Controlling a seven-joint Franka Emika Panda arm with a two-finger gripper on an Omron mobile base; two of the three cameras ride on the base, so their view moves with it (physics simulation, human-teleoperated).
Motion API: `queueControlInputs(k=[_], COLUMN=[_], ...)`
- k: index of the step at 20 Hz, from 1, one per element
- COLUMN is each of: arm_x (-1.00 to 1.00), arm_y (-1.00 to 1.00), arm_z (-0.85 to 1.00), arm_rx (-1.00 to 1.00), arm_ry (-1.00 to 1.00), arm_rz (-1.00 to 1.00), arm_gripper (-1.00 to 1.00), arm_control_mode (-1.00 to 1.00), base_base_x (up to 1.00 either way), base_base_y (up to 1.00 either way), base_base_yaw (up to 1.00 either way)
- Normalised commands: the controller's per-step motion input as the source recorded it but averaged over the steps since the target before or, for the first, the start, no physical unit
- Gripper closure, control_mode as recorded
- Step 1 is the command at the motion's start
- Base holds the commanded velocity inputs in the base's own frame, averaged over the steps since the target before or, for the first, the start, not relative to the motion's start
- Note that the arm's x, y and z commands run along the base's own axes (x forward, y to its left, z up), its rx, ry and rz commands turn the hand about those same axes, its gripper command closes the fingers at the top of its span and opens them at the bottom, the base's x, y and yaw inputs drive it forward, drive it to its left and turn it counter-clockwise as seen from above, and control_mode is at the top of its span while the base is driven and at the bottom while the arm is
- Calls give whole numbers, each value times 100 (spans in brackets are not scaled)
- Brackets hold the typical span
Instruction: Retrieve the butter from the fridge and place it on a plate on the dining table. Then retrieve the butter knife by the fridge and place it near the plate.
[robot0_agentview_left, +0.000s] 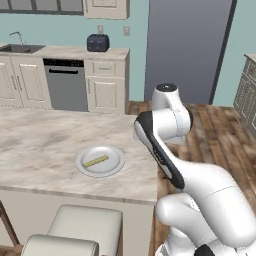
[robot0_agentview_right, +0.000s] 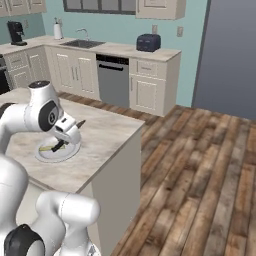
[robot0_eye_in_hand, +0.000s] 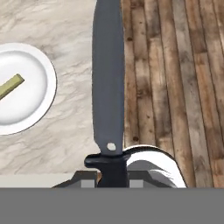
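Observation:
My gripper (robot0_eye_in_hand: 113, 175) is shut on the black handle of the butter knife (robot0_eye_in_hand: 108, 78), whose dark-grey blade points away from the hand. It hangs above the dining table (robot0_eye_in_hand: 70, 131), close to the table's edge beside the wooden floor. In the right base view the gripper (robot0_agentview_right: 70, 133) only appears in front of the plate (robot0_agentview_right: 67, 152), with the knife tip (robot0_agentview_right: 81, 122) sticking out. The round grey-white plate (robot0_eye_in_hand: 51, 83) lies to the knife's left, and the thin yellow-olive butter (robot0_eye_in_hand: 11, 86) rests on it. The plate (robot0_agentview_left: 112, 159) and the butter (robot0_agentview_left: 96, 161) also lie near the table's front edge.
Two cream stools (robot0_agentview_left: 85, 225) stand at the table's near side. Counters with a dishwasher (robot0_agentview_left: 66, 84), a sink (robot0_agentview_left: 20, 48) and a toaster (robot0_agentview_left: 98, 43) line the back wall. A tall grey panel (robot0_agentview_left: 187, 50) stands behind; I cannot tell if it is the fridge. Wooden floor (robot0_agentview_right: 200, 175) lies open to the right.

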Motion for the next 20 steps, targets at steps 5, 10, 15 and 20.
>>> queueControlInputs(k=[5, 10, 15, 20], arm_x=[48, 43, 36, 14], arm_y=[0, -1, 0, 0], arm_z=[-46, -41, -73, -72], arm_rx=[11, 6, -4, -12], arm_ry=[2, 1, 0, 0], arm_rz=[-4, -3, -3, 0], arm_gripper=[100, 100, 100, 100], arm_control_mode=[-100, -100, -100, -100], base_base_x=[0, 0, 0, 0], base_base_y=[0, 0, 0, 0], base_base_yaw=[0, 0, 0, 0])
